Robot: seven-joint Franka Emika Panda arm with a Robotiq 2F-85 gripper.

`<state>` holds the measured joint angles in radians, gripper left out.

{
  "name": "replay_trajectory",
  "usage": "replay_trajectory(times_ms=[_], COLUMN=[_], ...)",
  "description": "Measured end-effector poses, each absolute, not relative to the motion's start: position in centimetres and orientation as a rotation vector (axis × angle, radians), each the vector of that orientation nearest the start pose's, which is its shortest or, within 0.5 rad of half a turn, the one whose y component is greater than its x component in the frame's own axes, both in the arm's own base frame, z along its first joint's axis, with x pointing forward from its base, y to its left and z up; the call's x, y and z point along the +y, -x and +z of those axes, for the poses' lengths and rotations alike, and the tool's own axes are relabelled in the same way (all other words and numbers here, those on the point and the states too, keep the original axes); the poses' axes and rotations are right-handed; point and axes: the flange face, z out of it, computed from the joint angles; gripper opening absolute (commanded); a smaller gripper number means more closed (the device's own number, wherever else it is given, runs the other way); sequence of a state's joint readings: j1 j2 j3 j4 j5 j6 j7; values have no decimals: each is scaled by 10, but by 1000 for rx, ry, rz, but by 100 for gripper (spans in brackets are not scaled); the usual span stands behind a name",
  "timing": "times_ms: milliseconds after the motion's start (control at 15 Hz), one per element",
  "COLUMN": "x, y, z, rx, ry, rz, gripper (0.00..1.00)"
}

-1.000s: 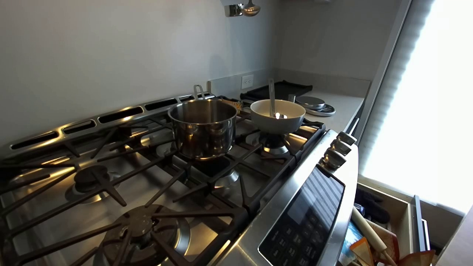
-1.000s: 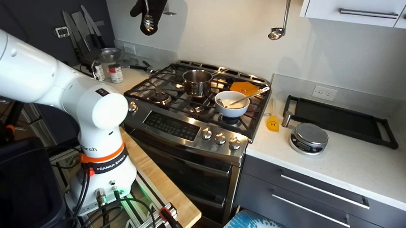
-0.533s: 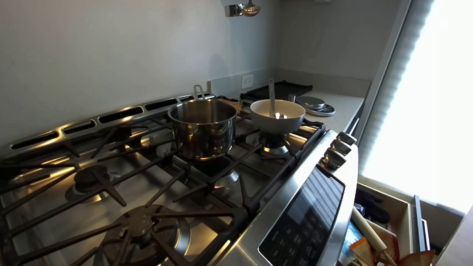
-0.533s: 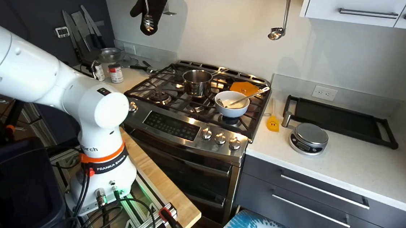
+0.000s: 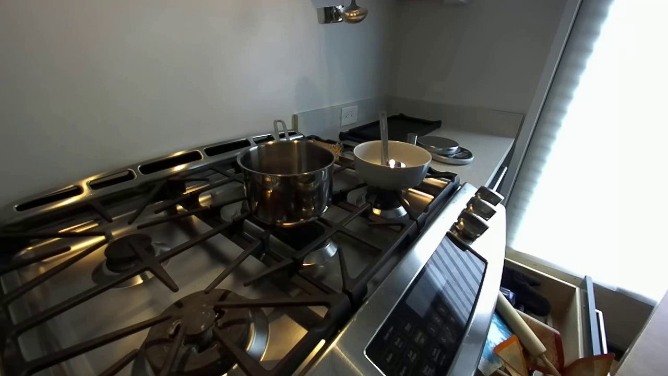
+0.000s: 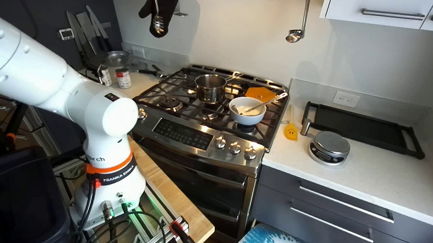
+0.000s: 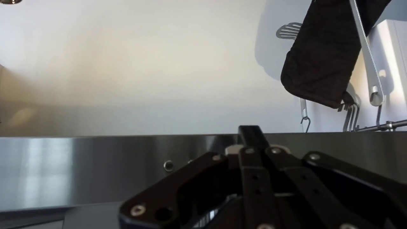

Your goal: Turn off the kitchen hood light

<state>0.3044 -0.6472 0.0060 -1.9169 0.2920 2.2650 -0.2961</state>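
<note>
Arm (image 6: 42, 73) just tilted a bit steeper. Fingers (image 7: 251, 140) pinched together, nothing visible between, near a round button (image 7: 168, 165) on the range hood (image 7: 41, 175), so probably lining up a poke.

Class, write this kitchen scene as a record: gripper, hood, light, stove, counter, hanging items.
Gripper: shut, in front of the hood; contact unclear
Hood: round button visible, second button partly hidden
Light: lamp not in view; wall glows warm
Stove: steel pot, white bowl with a metal utensil
Counter: kitchen scale, black tray, yellow spatula
Hanging: dark mitt, ladle
</note>
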Motion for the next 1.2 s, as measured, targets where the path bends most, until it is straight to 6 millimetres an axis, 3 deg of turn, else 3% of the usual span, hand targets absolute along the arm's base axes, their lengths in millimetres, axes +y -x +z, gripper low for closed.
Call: replay_trajectory(times_ms=[400, 1200], x=[122, 119], y=[-352, -351], z=[848, 852], rx=[-669, -683], ry=[2419, 2451], rz=[-1347, -1289], gripper=[0, 0])
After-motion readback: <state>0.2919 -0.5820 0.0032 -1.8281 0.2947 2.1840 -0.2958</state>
